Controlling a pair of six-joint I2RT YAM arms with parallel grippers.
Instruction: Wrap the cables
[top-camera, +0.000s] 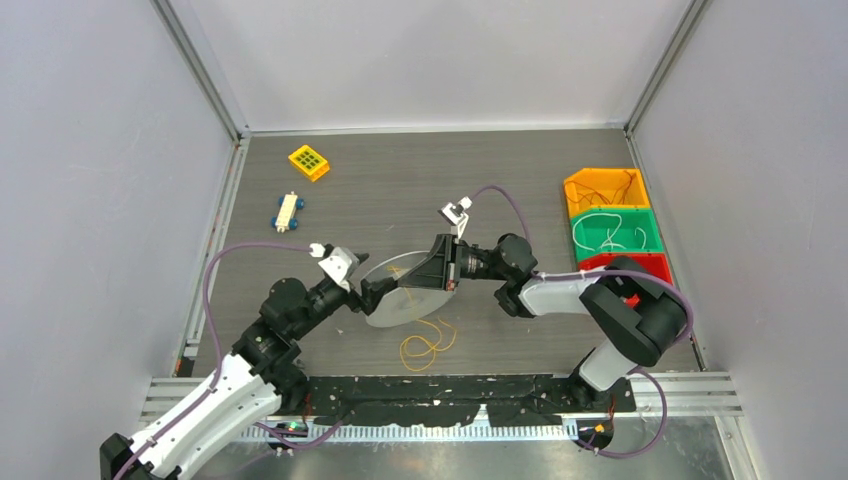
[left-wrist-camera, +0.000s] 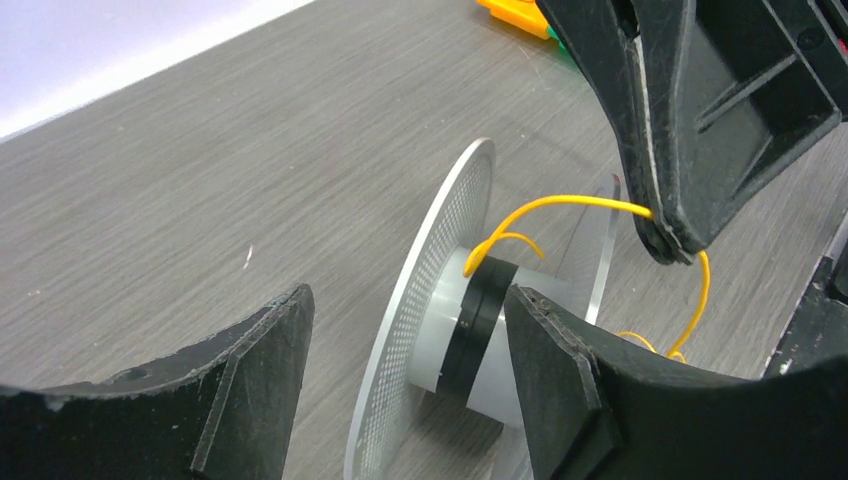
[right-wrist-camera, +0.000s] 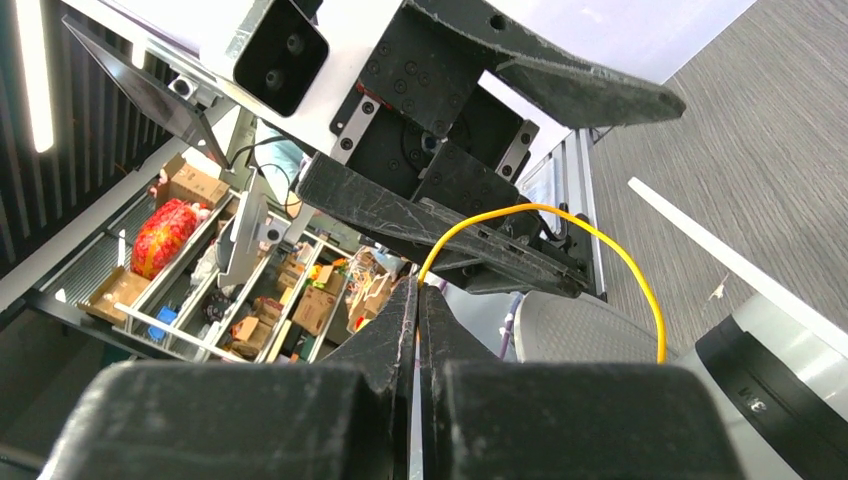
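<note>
The cable is a thin yellow wire (left-wrist-camera: 560, 202). It runs from the black-banded hub (left-wrist-camera: 470, 330) of a clear spool (top-camera: 395, 305) in a high loop to my right gripper (right-wrist-camera: 418, 292), which is shut on it at the fingertips. The rest of the wire lies in loose curls (top-camera: 425, 345) on the table in front of the spool. My left gripper (left-wrist-camera: 408, 295) is open and straddles the spool's perforated flange (left-wrist-camera: 440, 230). Its right finger (left-wrist-camera: 570, 380) sits close against the hub, and its left finger (left-wrist-camera: 250, 370) stands apart from the flange.
Orange (top-camera: 603, 188), green (top-camera: 615, 232) and red (top-camera: 625, 265) bins holding wires line the right edge. A yellow block (top-camera: 309, 162) and a white-and-blue toy car lie at the back left. The two grippers are nearly touching over the spool.
</note>
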